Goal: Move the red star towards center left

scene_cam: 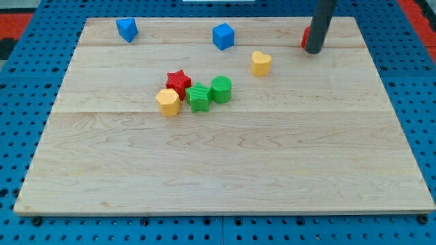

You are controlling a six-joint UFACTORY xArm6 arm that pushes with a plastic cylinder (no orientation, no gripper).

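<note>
1. Near the bench's (225, 177) middle, a little toward the view's left, the red star (179, 82) sits in a tight cluster, touching or nearly touching the yellow hexagonal block (168, 102) below it and just beside the green star (199, 98), with the green cylinder (221, 89) further right.
2. At the view's top right, my tip (314, 50) rests well apart from the cluster, next to a red block (306, 38) it mostly hides.
3. No gripper exists on this rod, so no jaw state can be told.
4. Judging by this, the push is not yet begun: the tip must travel to the star's right side, then drive it leftward without dragging its neighbours.
5. Two blue blocks, one at top left (127, 29) and a cube (223, 36), lie clear of that path, but a yellow heart lies in the straight way.
</note>
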